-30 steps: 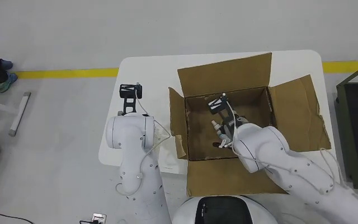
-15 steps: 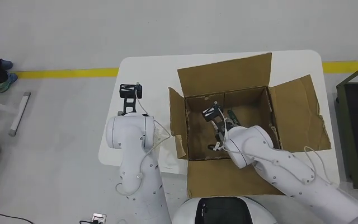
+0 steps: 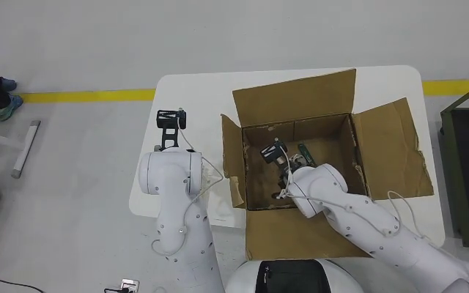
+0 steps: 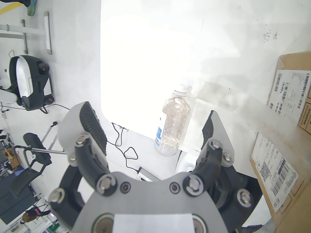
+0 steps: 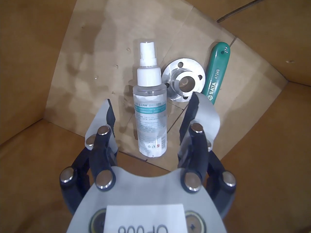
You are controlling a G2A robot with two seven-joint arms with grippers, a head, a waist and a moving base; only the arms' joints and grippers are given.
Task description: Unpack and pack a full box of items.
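An open cardboard box (image 3: 296, 99) stands on the white table (image 3: 198, 95). On the box floor (image 5: 85, 49) lies a clear spray bottle (image 5: 149, 112) with a white pump top. Beside it are a metal flange (image 5: 184, 82) and a green-handled tool (image 5: 216, 72). My right gripper (image 5: 152, 105) is inside the box, open, with its fingers on either side of the spray bottle and apart from it. My left gripper (image 4: 148, 112) hangs open over the table left of the box (image 4: 289, 112), with a clear water bottle (image 4: 173, 124) in its view near the table's edge.
The box's flaps (image 3: 392, 150) are spread outward on all sides. In the top view, the left gripper (image 3: 171, 119) is over bare table beside the box's left flap. A yellow floor line (image 3: 80, 95) runs behind the table.
My right gripper has moved down towards the box floor. The left arm has kept still.
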